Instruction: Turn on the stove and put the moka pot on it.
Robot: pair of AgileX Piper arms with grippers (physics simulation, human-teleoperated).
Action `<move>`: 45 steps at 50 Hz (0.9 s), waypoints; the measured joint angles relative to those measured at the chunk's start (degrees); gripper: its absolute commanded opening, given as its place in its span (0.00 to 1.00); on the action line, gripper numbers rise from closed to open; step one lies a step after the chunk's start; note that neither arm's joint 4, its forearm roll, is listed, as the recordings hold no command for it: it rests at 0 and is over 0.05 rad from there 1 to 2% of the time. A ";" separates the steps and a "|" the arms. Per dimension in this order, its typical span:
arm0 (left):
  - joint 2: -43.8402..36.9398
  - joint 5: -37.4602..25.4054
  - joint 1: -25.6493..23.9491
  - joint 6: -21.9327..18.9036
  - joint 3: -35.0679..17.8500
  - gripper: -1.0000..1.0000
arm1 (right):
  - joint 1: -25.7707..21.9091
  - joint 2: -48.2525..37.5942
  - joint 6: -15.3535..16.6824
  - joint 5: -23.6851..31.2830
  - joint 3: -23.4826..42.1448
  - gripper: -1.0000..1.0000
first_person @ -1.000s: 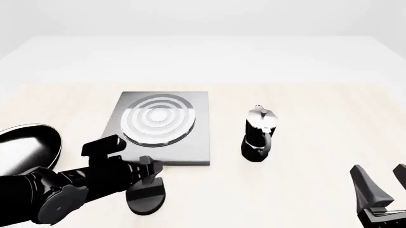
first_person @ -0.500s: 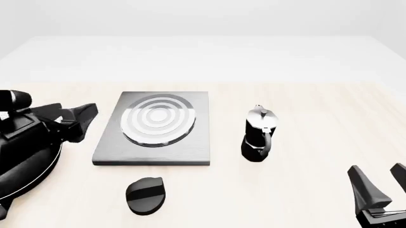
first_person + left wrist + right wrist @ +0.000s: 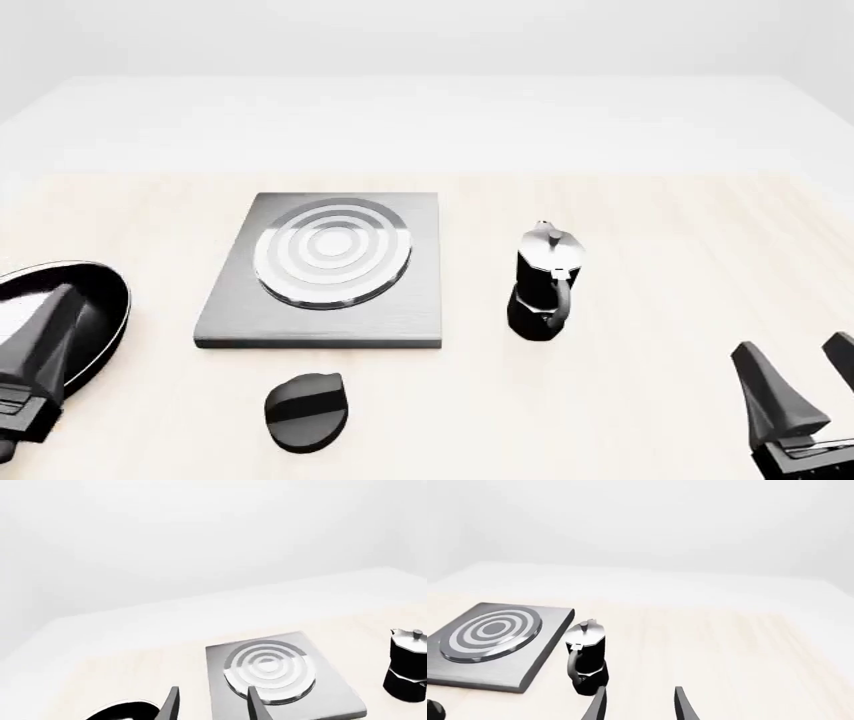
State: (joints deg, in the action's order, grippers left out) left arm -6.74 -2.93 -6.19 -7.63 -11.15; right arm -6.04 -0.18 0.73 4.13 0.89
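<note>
1. Stove [image 3: 324, 270]: a flat grey square slab lying on the pale surface [image 3: 641, 230], left of centre in the front view; its round burner of concentric silver rings sits toward the far side of the slab.
2. Knob [image 3: 307, 411]: a separate black oval piece resting on the surface just in front of the stove's near edge, apart from the slab.
3. Moka pot [image 3: 545, 283]: black faceted body with silver lid and top knob, standing upright on the surface to the right of the stove, near it but not touching; its handle faces the near side.
4. Frying pan [image 3: 94, 300]: a black round pan at the left edge of the front view, well left of the stove, partly covered by the left arm.
5. Left gripper [image 3: 209, 705]: low at the near left corner, over the pan; in the left wrist view its jaws stand apart with nothing between them, pointing toward the stove.
6. Right gripper [image 3: 801, 395]: low at the near right corner, well apart from the moka pot; its jaws stand apart and empty. In the right wrist view the pot appears beyond the fingertips, slightly off their line as far as can be judged.
</note>
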 measured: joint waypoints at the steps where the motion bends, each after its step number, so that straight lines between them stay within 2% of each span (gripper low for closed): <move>1: 0.65 0.40 0.24 -0.04 0.90 1.00 | -0.13 -0.03 0.14 -0.01 0.15 1.00; 13: 4.92 2.39 2.67 -0.16 8.06 1.00 | -2.64 -1.82 3.07 0.64 3.60 1.00; 33: 6.49 1.01 4.48 -0.28 10.74 1.00 | -7.05 -16.98 4.63 3.50 14.24 1.00; 45: 6.67 0.26 4.55 0.34 11.03 1.00 | -10.84 -27.58 1.56 1.86 17.57 1.00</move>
State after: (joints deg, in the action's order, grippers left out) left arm -0.08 -2.67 -1.63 -7.29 -0.12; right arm -16.88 -27.76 2.29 5.99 18.45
